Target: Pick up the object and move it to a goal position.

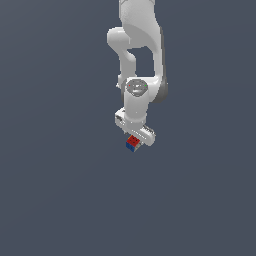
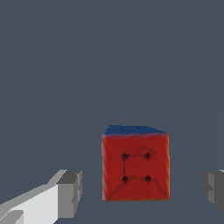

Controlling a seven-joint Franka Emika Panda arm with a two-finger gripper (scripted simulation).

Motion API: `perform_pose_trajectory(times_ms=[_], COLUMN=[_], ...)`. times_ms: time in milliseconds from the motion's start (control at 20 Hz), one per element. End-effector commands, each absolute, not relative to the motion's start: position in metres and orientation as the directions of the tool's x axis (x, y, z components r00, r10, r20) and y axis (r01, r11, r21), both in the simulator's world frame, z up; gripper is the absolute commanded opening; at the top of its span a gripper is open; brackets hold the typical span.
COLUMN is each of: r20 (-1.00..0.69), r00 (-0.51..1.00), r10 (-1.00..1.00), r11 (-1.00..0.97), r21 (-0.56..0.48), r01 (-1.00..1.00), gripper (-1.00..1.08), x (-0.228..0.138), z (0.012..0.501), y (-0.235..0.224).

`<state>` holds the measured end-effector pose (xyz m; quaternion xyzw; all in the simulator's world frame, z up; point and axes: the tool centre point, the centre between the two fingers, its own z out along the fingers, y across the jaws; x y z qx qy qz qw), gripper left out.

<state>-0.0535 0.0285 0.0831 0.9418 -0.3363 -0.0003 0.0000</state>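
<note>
Arm: the white, glossy Franka Panda arm [image 1: 137, 55] comes in from the top edge of the exterior view, its links folded so that the wrist points straight down at the flat dark grey-blue floor [image 1: 55, 190].
Wrist: the rounded wrist joint sits above the hand, turned a little so that the hand runs slantwise, its lower end towards the exterior view's right.
Gripper: the white gripper with grey finger pads [image 1: 135, 141] hangs low over the floor, right above the cube.
Jaws: wide apart; in the wrist view one grey pad [image 2: 70, 194] stands on one side of the cube and the other pad [image 2: 213, 190] on the other side, each with a clear gap of floor between it and the cube, so neither touches it.
Object: the small puzzle-like cube with red and blue faces [image 2: 135, 168] sits between the two fingers, nearer the first pad than the second.
Cube faces: the red face, with four dark dots joined by thin lines, is turned to the wrist camera; a blue face shows along one edge.
Cube in the exterior view: it [image 1: 132, 144] shows red above and blue below, just under the hand, near the middle of the floor; whether it rests on the floor cannot be told.
</note>
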Motion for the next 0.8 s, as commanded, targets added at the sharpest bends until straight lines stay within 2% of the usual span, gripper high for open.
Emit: perform_pose_trajectory(times_ms=[0, 750], r20=[-0.001, 0.0], r00=[0.774, 0.771], r10=[-0.633, -0.637], r11=[-0.774, -0.771], r21=[0.0, 0.0], r01=[-0.633, -0.637], gripper=[1.0, 1.0], x=[-0.054, -0.054], z=[0.081, 0.033], y=[0.029, 0.029])
